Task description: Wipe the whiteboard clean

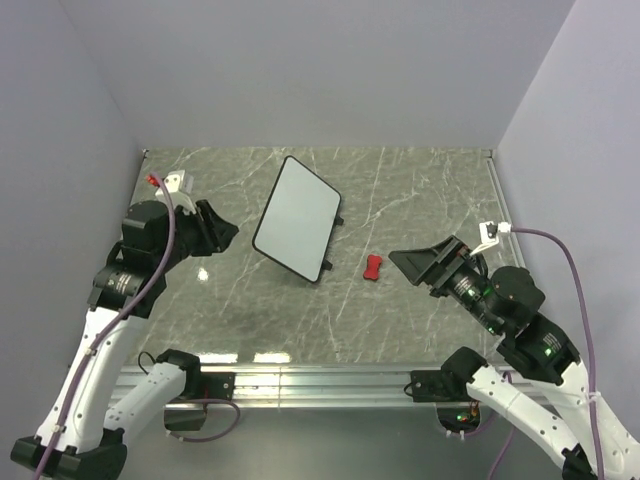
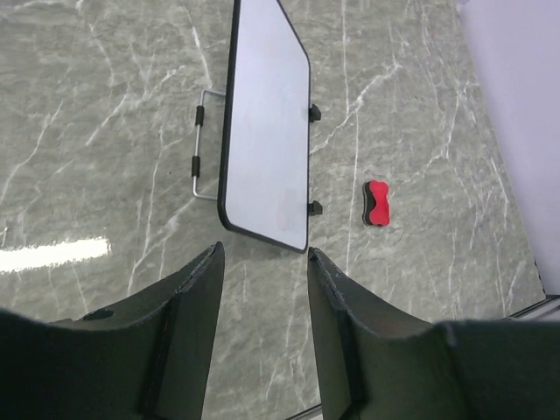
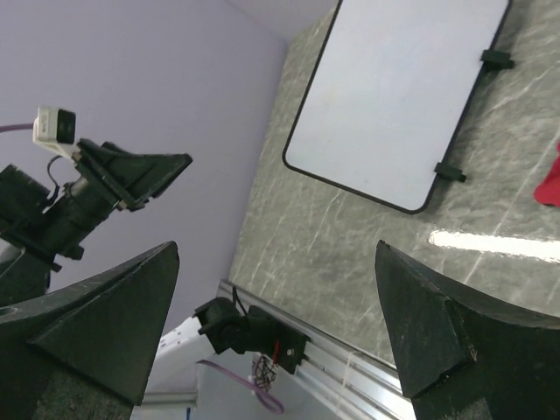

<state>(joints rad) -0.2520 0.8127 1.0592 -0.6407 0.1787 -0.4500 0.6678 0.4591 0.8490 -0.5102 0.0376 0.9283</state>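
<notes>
The whiteboard (image 1: 297,216) is a white board with a thin black rim and two black tabs on its right edge. It stands tilted on the table's middle, propped on a wire stand (image 2: 200,143). It also shows in the left wrist view (image 2: 267,122) and the right wrist view (image 3: 398,92); its face looks clean. The red bone-shaped eraser (image 1: 372,268) lies on the table to its right, also seen in the left wrist view (image 2: 376,203). My left gripper (image 1: 226,232) is open and empty, left of the board. My right gripper (image 1: 408,262) is open wide and empty, just right of the eraser.
The grey marble table (image 1: 420,200) ends in a metal rail (image 1: 320,380) at the near edge. Lilac walls (image 1: 320,70) close the back and both sides. Purple cables (image 1: 560,250) run along both arms.
</notes>
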